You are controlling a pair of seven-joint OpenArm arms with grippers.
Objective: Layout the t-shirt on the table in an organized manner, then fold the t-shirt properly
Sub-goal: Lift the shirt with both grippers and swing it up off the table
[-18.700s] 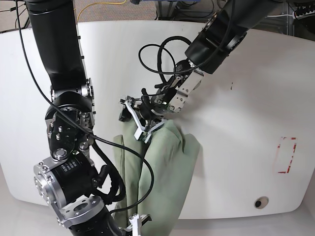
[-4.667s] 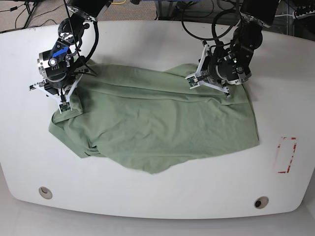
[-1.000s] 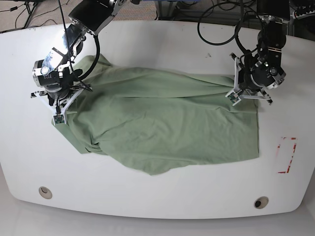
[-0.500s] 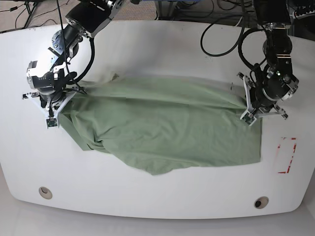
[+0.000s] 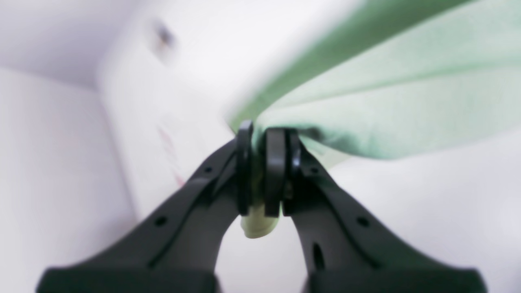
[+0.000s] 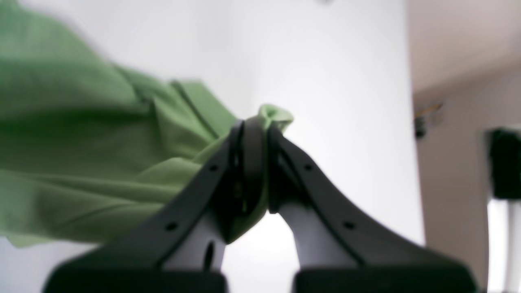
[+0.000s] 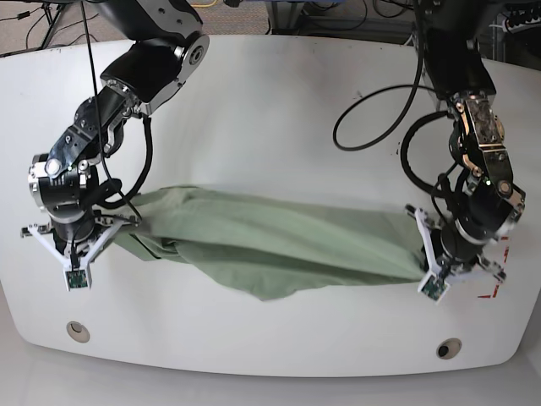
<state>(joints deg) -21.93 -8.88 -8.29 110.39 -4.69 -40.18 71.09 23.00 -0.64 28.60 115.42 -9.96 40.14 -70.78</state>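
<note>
While the t-shirt is suspended above the desk, its edges are clenched by both arms' fingers.

Black cables and a yellow cable — both on the floor.

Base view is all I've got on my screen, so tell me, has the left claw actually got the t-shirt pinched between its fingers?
Observer: Yes. In the left wrist view, the left claw is shut on the t-shirt, with cloth between its fingertips.
Operator: And the right claw, same thing?
Observer: Yes, the right wrist view shows the right claw shut on it too, with a small flap poking out past the tips.
Operator: Any cloth beyond the left one's tips?
Observer: Yes, a small rounded end hangs out below them.
</note>
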